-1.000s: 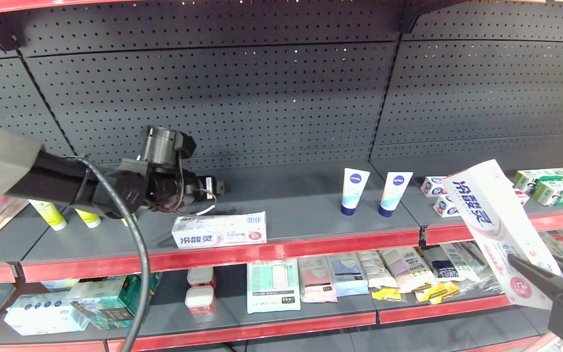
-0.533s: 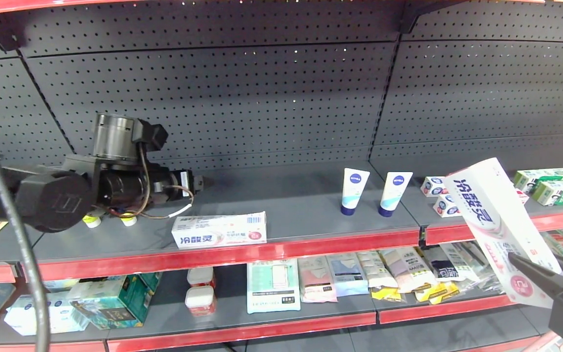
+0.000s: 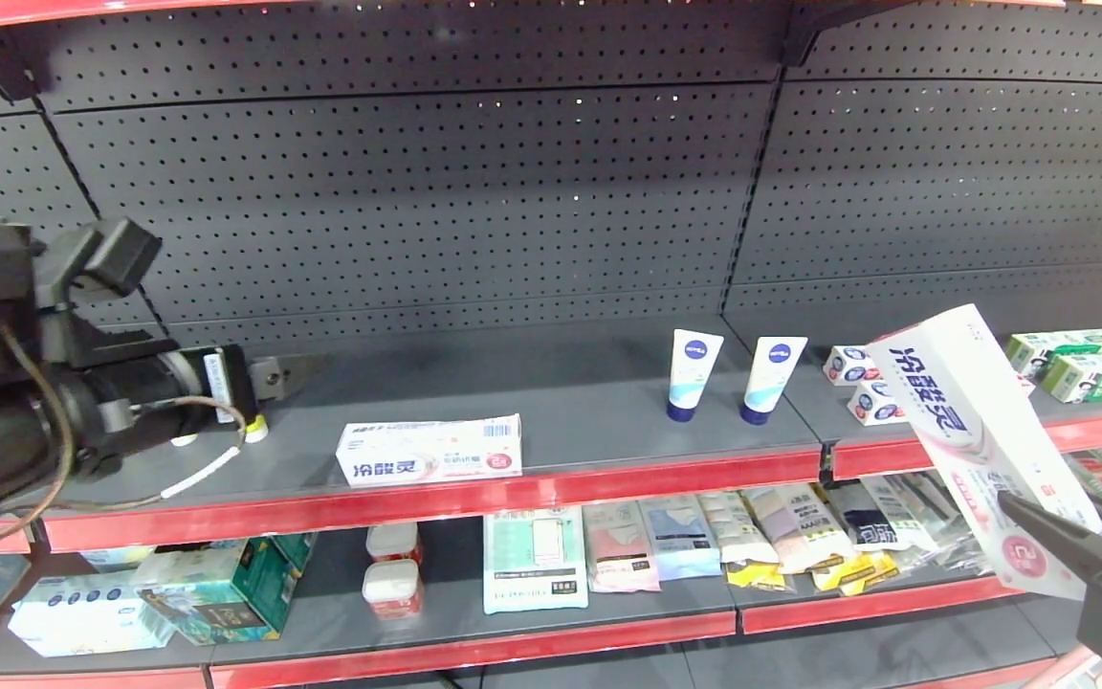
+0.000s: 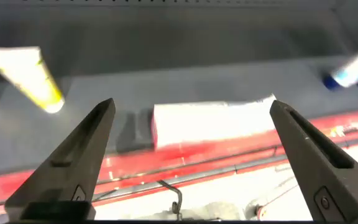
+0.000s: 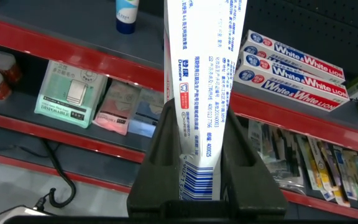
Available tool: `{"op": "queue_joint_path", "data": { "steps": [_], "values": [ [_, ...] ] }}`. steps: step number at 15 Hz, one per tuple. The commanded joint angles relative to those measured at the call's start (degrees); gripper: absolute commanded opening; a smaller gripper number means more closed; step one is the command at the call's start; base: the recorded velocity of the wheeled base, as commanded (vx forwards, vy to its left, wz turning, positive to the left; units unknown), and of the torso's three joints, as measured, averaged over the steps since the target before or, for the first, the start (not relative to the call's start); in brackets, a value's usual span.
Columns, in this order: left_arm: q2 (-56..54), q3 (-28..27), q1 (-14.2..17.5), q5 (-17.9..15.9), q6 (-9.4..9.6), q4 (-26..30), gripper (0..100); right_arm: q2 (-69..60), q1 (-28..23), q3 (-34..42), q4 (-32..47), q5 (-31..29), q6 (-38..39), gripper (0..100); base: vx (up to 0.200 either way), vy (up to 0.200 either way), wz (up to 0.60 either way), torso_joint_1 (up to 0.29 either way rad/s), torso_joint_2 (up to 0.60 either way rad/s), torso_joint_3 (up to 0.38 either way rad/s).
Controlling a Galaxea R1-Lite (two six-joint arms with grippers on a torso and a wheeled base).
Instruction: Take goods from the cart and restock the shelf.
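Note:
A white and pink toothpaste box (image 3: 429, 450) lies flat near the front of the grey shelf (image 3: 570, 402); the left wrist view has the same box (image 4: 213, 121) beyond the fingers. My left gripper (image 3: 288, 368) hangs over the shelf's left part, apart from that box, open and empty (image 4: 191, 104). At the lower right, in front of the shelves, my right gripper (image 3: 1039, 522) is shut on a second toothpaste box (image 3: 977, 431), which tilts up and to the left. In the right wrist view the fingers (image 5: 166, 137) clamp this box (image 5: 204, 68) by its lower end.
Two white and blue tubes (image 3: 694, 373) stand upright on the shelf's right part. Toothpaste boxes (image 3: 852, 383) and green boxes (image 3: 1087, 364) fill the neighbouring shelf section. Yellow tubes (image 4: 30, 78) stand behind the left gripper. Flat packs (image 3: 532, 560) crowd the lower shelf.
My left arm has drawn back to the left, away from the toothpaste box lying on the shelf. The right gripper and its box have hardly moved.

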Motion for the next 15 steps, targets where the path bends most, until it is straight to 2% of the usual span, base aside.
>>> {"op": "queue_joint_path", "data": {
  "steps": [1, 2, 3, 4, 6, 8, 9, 11, 15],
  "values": [
    [-16.17, 9.4, 0.03, -2.98, 3.11, 0.12, 100, -0.25, 0.04, -0.16, 0.0, -0.01, -1.52, 0, 0.0, 0.0, 0.0, 0.0, 0.0, 0.0],
    [-19.42, 11.34, 0.03, -3.86, 5.75, 0.12, 100, -0.42, -0.05, -0.42, 0.0, -0.01, -2.49, 0, 0.0, 0.0, 0.0, 0.0, 0.0, 0.0],
    [-23.82, 13.71, -0.06, -5.79, 9.17, 0.12, 100, -0.42, 0.12, -1.21, 0.0, 0.07, -2.84, 0, 0.0, 0.0, 0.0, 0.0, 0.0, 0.0],
    [-26.63, 14.94, 0.03, -6.67, 10.49, 0.21, 100, -0.42, 0.12, -1.56, 0.0, 0.07, -3.28, 0, 0.0, 0.0, 0.0, 0.0, 0.0, 0.0],
    [-32.78, 17.75, -0.06, -6.67, 11.55, 1.7, 100, -1.22, 0.21, -1.83, 0.0, 0.16, -4.42, 0, 0.0, 0.0, 0.0, 0.0, 0.0, 0.0],
    [-39.11, 19.6, -0.14, -6.76, 12.6, 6.71, 100, -2.09, 0.21, -1.83, 0.0, 0.16, -5.22, 0, 0.0, 0.0, 0.0, 0.0, 0.0, 0.0],
    [-44.03, 20.21, -0.23, -7.11, 14.18, 12.16, 100, -2.27, 0.21, -1.83, 0.0, 0.16, -5.57, 0, 0.0, 0.0, 0.0, 0.0, 0.0, 0.0],
    [-49.39, 20.21, -0.23, -8.43, 15.94, 18.67, 100, -2.45, 0.21, -1.83, 0.0, 0.16, -5.92, 0, 0.0, 0.0, 0.0, 0.0, 0.0, 0.0],
    [-53.61, 21.53, -0.23, -8.78, 16.65, 20.95, 100, -2.53, 0.21, -1.92, 0.0, 0.07, -6.18, 0, 0.0, 0.0, 0.0, 0.0, 0.0, 0.0]
  ]
}}
